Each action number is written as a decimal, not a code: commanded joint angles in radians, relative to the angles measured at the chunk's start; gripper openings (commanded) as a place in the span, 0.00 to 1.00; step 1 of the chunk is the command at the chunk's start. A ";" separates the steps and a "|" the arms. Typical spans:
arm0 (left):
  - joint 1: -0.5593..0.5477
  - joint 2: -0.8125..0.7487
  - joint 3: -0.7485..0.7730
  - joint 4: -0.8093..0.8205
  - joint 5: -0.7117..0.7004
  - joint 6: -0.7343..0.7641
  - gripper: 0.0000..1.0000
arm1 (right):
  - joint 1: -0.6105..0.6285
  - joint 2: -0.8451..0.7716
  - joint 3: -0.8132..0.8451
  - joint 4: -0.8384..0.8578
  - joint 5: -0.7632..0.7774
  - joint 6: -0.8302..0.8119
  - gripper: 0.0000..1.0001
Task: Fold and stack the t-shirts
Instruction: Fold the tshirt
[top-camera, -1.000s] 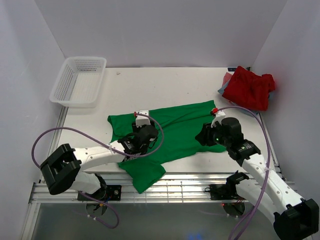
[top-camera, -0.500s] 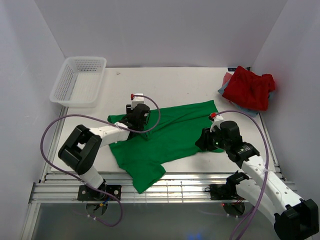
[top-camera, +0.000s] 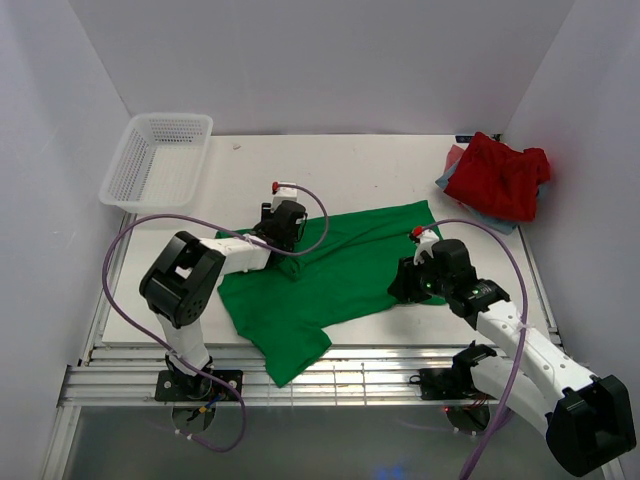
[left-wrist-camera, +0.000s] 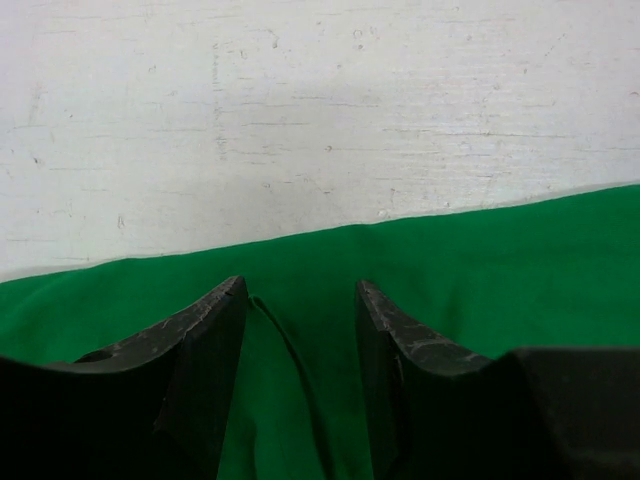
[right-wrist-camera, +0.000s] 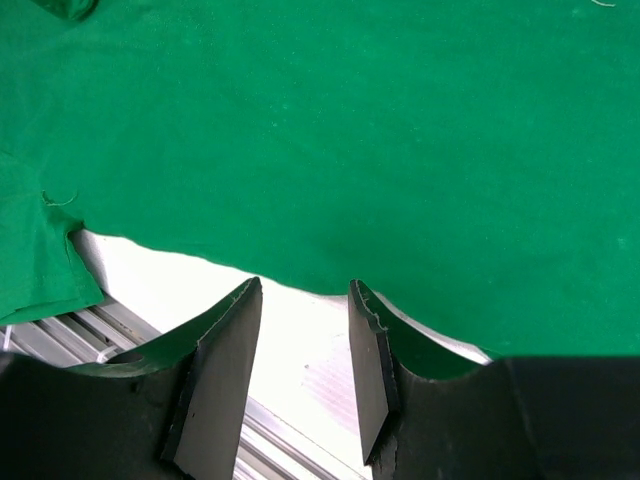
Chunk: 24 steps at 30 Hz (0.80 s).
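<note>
A bright green t-shirt (top-camera: 335, 275) lies spread flat across the middle of the table, one sleeve hanging over the front edge. My left gripper (top-camera: 284, 238) is open over the shirt's far left edge; in the left wrist view (left-wrist-camera: 300, 292) a thin crease of green cloth (left-wrist-camera: 500, 260) runs between the fingers. My right gripper (top-camera: 404, 287) is open at the shirt's near right edge; in the right wrist view (right-wrist-camera: 302, 290) the hem of the green shirt (right-wrist-camera: 320, 130) lies just past the fingertips, with bare table between them. A red t-shirt (top-camera: 497, 178) lies crumpled at the back right on a blue-grey one (top-camera: 449, 168).
A white mesh basket (top-camera: 160, 160) stands at the back left corner. White walls close in the table on three sides. The metal rail frame (top-camera: 370, 375) runs along the front edge. Purple cables loop from both arms.
My left gripper has swung from the shirt's near middle up to its far left edge. My right gripper has lowered slightly at the shirt's near right edge. The shirt lies a little flatter.
</note>
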 joint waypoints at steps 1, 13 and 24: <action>0.007 -0.048 -0.014 0.019 -0.025 -0.012 0.58 | 0.009 0.001 0.021 0.049 -0.011 -0.022 0.47; 0.007 -0.087 -0.074 0.001 -0.028 -0.046 0.57 | 0.010 -0.002 0.021 0.046 -0.005 -0.022 0.47; 0.007 -0.148 -0.104 -0.054 -0.046 -0.097 0.07 | 0.010 -0.005 0.019 0.046 0.012 -0.022 0.46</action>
